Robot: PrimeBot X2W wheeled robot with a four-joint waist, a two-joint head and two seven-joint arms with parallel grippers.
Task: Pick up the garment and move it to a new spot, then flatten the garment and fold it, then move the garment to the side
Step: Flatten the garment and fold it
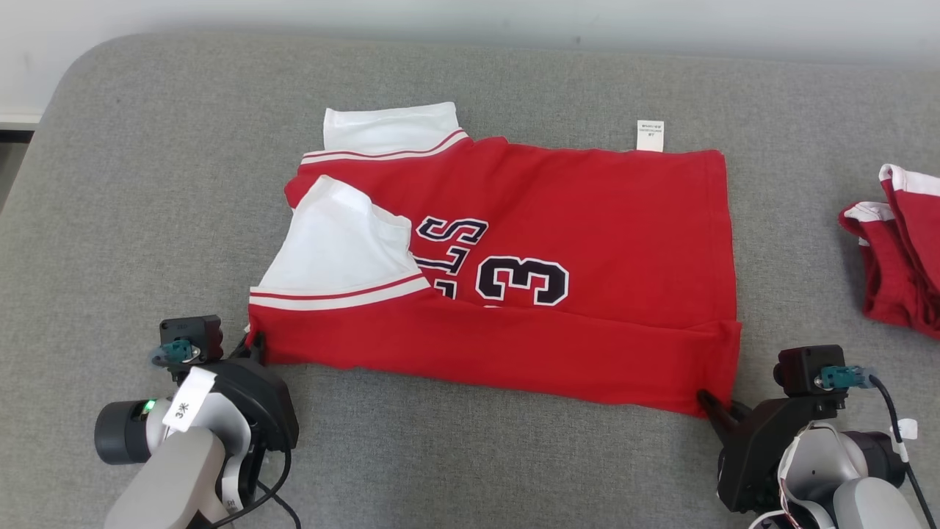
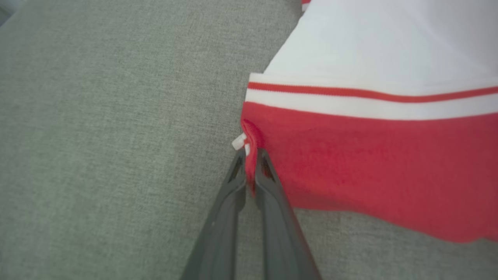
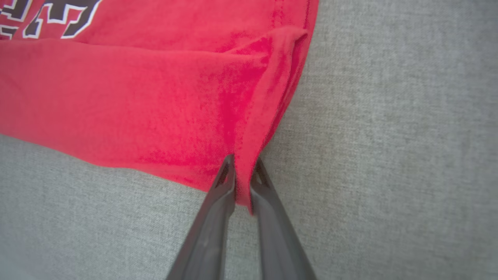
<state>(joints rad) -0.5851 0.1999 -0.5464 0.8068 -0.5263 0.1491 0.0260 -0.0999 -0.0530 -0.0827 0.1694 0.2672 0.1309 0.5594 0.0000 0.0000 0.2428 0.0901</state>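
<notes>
Closest in, the left gripper (image 1: pixel 257 344) was pinched tight on the near-left corner of the garment (image 1: pixel 573 213). The right gripper (image 1: pixel 711 404) was closing on its near-right hem corner. The red jersey lay spread across the middle of the grey upholstered surface (image 1: pixel 132 184), its near edge folded over the number print. It looked light and limp, so I'd expect it to sag between the two holds. Those corners seemed the sensible places to grip. I couldn't tell how many layers each pinch caught. The fold hid the lower print, and a second red garment (image 1: pixel 903 257) was cut off at the right.
</notes>
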